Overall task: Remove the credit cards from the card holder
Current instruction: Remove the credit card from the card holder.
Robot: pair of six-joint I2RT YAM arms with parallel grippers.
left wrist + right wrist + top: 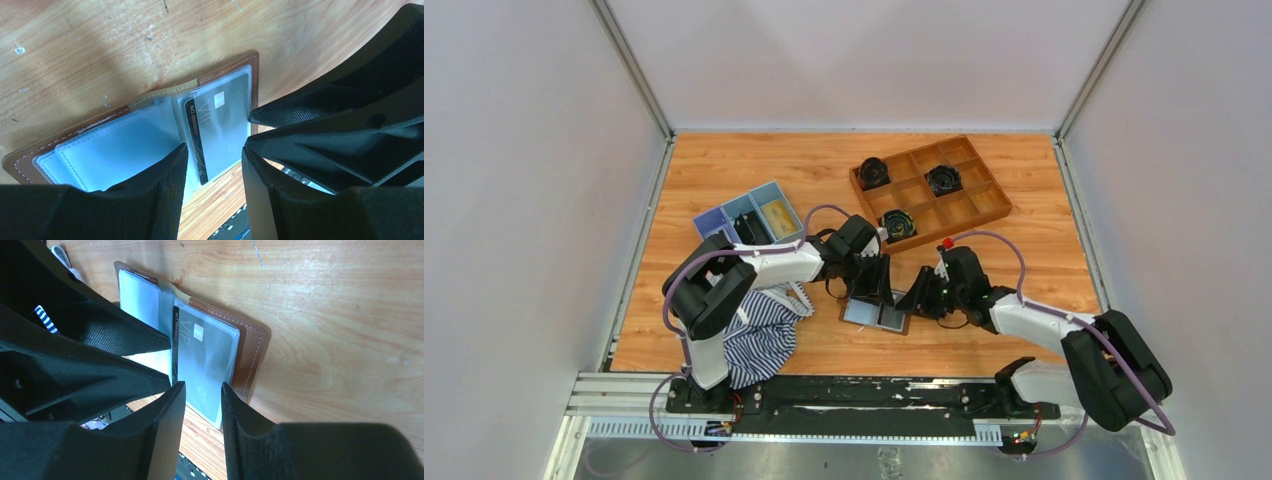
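As the card holder (876,314) lies open on the surface (724,170): it sits near the middle, toward the near edge, between the two tools, with its brown cover down and clear sleeves up.
VIP card (217,130): a grey card with a dark strip, tucked inside the sleeve of the right-hand page. I cannot tell whether the other sleeves hold cards.
Left tool (214,147): the jaws are parted and hold nothing, poised over the card's page by the fold.
Right tool (202,385): the jaws are narrowly parted and grip nothing, with the tips above the card's near edge and very close to the left tool's fingers.
Step in hand: probably freeing the first card; none is out yet.
Doing it well: let one tool press the left page or the fold flat. The other should pinch only the card's exposed edge and draw it along the sleeve, low and straight.
Sleeve mouth: which side it opens on is unclear, so find that before pulling.
Risk: the glossy plastic may slip, and pinching sleeve and card together would likely drag the whole holder. The crowded tools could also bump each other.
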